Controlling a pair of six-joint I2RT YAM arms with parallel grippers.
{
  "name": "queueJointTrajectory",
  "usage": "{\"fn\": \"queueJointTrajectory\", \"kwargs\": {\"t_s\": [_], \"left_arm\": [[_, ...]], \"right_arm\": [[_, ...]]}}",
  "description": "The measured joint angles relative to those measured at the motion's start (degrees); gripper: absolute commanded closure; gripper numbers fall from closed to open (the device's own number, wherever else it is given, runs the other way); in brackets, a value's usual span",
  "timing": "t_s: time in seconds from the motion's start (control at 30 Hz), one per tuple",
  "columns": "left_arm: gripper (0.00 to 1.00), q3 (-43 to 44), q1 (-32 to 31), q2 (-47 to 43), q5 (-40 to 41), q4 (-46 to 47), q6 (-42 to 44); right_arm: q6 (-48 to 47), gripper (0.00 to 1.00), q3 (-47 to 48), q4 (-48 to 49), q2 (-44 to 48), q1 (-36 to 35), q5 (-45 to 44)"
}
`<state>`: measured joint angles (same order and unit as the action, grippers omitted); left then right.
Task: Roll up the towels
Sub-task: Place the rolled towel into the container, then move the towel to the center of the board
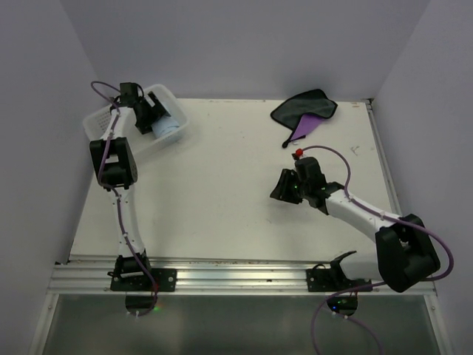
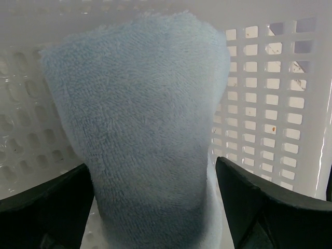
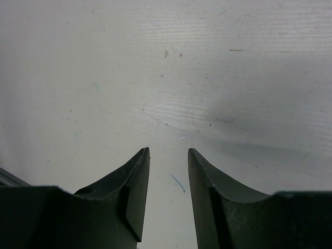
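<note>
The left gripper's (image 2: pixel 153 171) jaws stand wide on either side of the rolled light blue terry towel (image 2: pixel 135 104) inside the white plastic lattice basket (image 2: pixel 270 104). A clean exit probably means rising straight, clear of roll and basket wall. The right gripper (image 3: pixel 168 153) hangs part-open and empty over the white table (image 3: pixel 207 62), with open room between it and the crumpled purple, dark-grey-faced towel (image 1: pixel 304 109) near the far edge.

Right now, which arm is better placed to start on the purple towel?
Right, likely. The right gripper hovers empty over the table on the same side as the purple towel; the left gripper is down in the basket, straddling the blue towel.
</note>
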<state>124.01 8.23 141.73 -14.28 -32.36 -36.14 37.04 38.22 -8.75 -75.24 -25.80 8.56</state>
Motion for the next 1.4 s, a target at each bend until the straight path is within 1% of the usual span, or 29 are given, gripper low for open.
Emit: {"fn": "queueJointTrajectory", "kwargs": {"t_s": [0.2, 0.47, 0.6, 0.7, 0.77, 0.9, 0.97, 1.07, 1.13, 1.2, 1.23, 1.27, 1.4], "left_arm": [[0.0, 0.0, 0.0, -0.9, 1.3, -2.0, 1.1], [0.0, -1.2, 0.7, -6.4, 2.3, -3.6, 4.1], [0.0, 1.8, 1.2, -8.5, 3.2, -6.0, 6.1], [0.0, 0.6, 1.4, -12.3, 4.5, -6.5, 7.6], [0.0, -4.6, 1.5, -18.2, 5.1, -5.7, 8.3], [0.0, -21.7, 0.1, -35.2, 6.9, -1.0, 10.6], [0.0, -26.9, -3.1, -42.2, 8.7, 0.9, 12.2], [0.0, -35.1, -11.0, -50.7, 8.9, 6.3, 13.6], [0.01, -41.2, -15.8, -55.4, 7.8, 9.2, 14.4], [0.02, -47.2, -18.6, -59.2, 6.6, 11.3, 15.0], [0.02, -49.8, -19.0, -60.8, 6.3, 11.9, 15.5], [0.02, -52.1, -19.2, -62.2, 6.2, 12.5, 15.8], [0.01, -59.9, -20.3, -66.6, 7.0, 15.5, 16.5]], "right_arm": [[0.0, 0.54, 0.1, -1.2, 1.5, 0.0, 0.0], [0.0, 0.52, 0.9, -2.4, 2.9, 0.0, -0.1], [-1.0, 0.51, 4.1, -5.1, 2.9, 0.0, -0.9], [-1.9, 0.51, 8.2, -6.4, 2.7, 0.0, -2.3], [-2.4, 0.5, 11.3, -6.9, 2.0, 0.0, -4.0], [-3.2, 0.48, 19.6, -8.5, -2.4, 1.9, -9.6], [-3.3, 0.48, 24.6, -9.0, -5.7, 4.2, -11.7], [-3.2, 0.49, 33.0, -9.6, -12.5, 8.7, -14.8], [-3.2, 0.51, 36.8, -9.6, -16.8, 10.8, -16.9], [-3.3, 0.55, 40.5, -10.3, -21.6, 12.3, -18.6], [-3.5, 0.58, 42.9, -11.0, -24.3, 12.8, -19.6], [-3.7, 0.6, 45.1, -11.3, -27.2, 13.1, -20.2], [-4.7, 0.6, 52.1, -13.5, -36.3, 13.3, -21.4]]}}
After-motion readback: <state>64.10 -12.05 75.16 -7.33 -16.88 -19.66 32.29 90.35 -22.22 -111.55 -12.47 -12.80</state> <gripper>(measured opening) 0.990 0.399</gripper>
